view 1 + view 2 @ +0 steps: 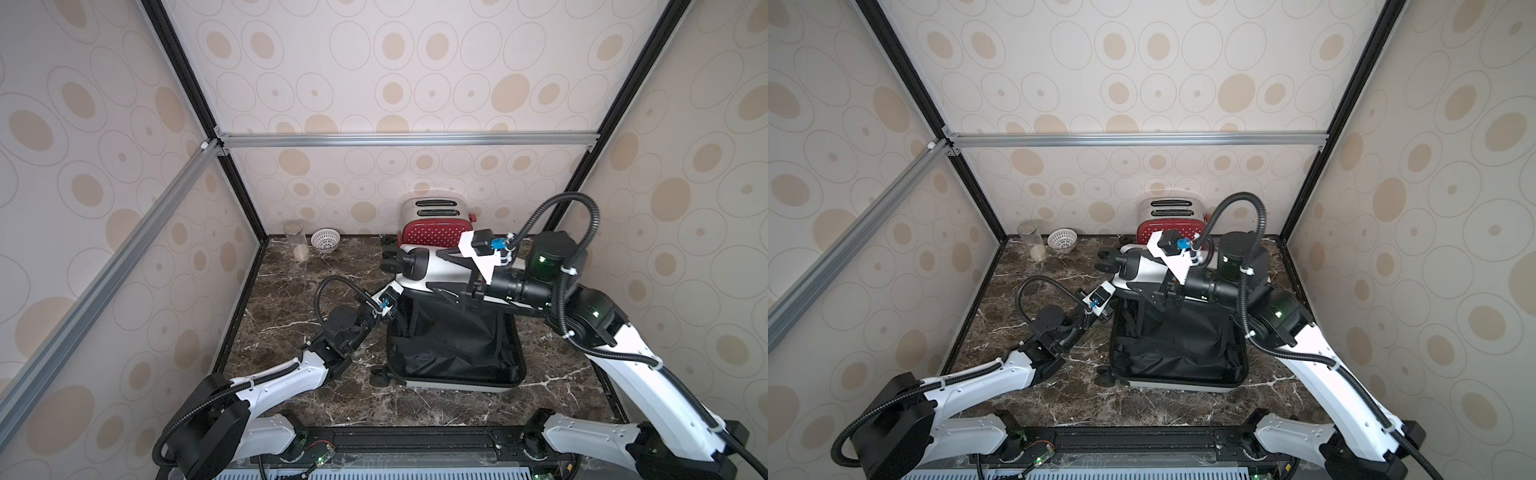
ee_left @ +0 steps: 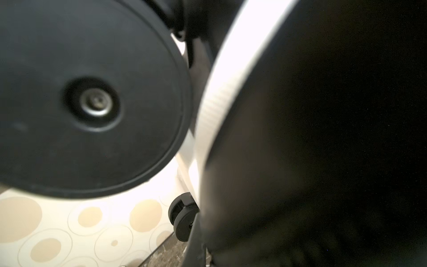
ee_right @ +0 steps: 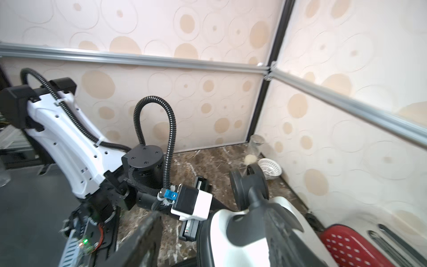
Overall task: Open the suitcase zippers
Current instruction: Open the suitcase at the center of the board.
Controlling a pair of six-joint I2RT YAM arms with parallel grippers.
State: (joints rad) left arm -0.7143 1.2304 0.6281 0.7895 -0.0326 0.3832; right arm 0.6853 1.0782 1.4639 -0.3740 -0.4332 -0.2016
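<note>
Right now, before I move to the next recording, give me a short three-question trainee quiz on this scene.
1. True or false: the suitcase lies zipped shut.
2. What stands behind it, by the back wall? A: red toaster; B: kettle; C: microwave.
3. Fill in: the lining showing inside is ___.
Key: 1 false; 2 A; 3 black.

Paired high overviews, two wrist close-ups at the suitcase (image 2: 215,104)
</note>
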